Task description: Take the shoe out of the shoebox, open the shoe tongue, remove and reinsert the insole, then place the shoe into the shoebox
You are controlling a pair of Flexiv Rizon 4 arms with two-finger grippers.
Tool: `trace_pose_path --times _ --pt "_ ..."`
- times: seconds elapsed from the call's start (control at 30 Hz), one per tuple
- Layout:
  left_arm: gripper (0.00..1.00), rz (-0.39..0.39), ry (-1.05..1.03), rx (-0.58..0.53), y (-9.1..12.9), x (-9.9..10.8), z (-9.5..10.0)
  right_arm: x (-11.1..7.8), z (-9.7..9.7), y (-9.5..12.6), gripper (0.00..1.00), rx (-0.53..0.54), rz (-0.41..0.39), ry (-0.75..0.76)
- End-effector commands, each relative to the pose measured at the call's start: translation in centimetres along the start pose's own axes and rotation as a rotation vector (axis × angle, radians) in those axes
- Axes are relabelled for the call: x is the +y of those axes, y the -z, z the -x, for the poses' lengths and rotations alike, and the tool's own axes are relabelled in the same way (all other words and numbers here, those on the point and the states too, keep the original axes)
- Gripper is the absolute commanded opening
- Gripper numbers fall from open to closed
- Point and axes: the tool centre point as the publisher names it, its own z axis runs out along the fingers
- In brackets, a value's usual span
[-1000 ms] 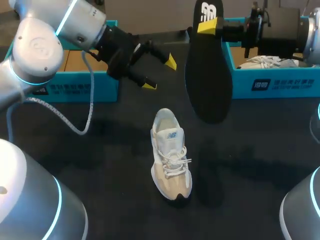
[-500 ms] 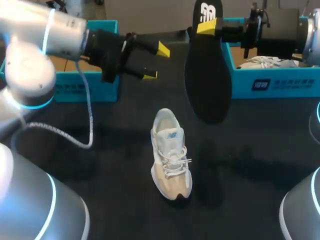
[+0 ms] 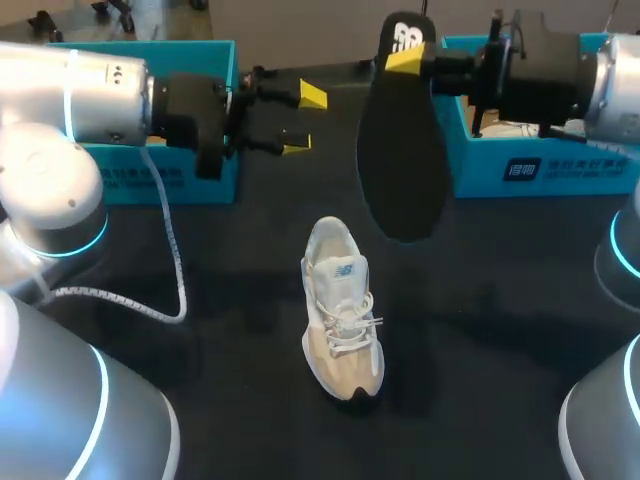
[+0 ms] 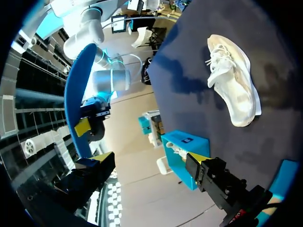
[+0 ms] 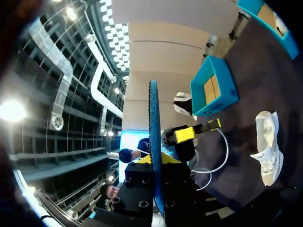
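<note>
The shoe (image 3: 342,310) stands on its sole in the middle of the table (image 3: 500,330), toe toward you and mouth at the far end, with nothing touching it. The insole (image 3: 400,150) hangs in the air just beyond it, broad end down, and your right claw (image 3: 408,58) is pinched closed on its upper end. Your left claw (image 3: 298,120) is open and empty, out in front of the blue box (image 3: 150,180) and well apart from the shoe. To reinsert cleanly, I judge you should tip the insole so that its broad end enters the mouth first and slides toward the toe. Bring the left claw down to steady the heel, or the light shoe will likely skid.
</note>
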Motion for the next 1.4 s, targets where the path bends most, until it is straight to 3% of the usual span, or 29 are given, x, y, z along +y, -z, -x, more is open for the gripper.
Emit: trace_pose_path --times 0.03,0.3,0.6,0.67,0.87,1.27,1.4 --pt "1.00 0.018 0.029 -0.035 0.3 -0.2 0.1 0.7 1.7 -3.0 0.00 -0.008 0.022 -0.053" --pt "1.00 0.049 0.057 -0.091 0.3 -0.2 0.9 0.7 1.7 -3.0 0.00 -0.008 0.022 -0.053" --pt "1.00 0.020 0.095 -0.141 0.4 -0.6 0.8 0.7 1.7 -3.0 0.00 -0.008 0.022 -0.053" --pt "1.00 0.011 0.103 -0.157 0.7 -0.7 0.9 1.6 2.7 -3.3 0.00 0.010 0.063 -0.094" --pt "1.00 -0.031 0.127 -0.194 1.2 -1.2 1.3 4.4 5.7 -4.5 0.00 -0.044 0.090 -0.180" --pt "1.00 -0.055 0.182 -0.265 0.0 -3.1 1.2 5.7 8.9 -7.3 0.00 -0.068 0.084 -0.271" --pt "1.00 -0.048 0.194 -0.271 -0.2 -3.4 1.0 6.1 9.0 -8.1 0.00 -0.078 0.098 -0.276"
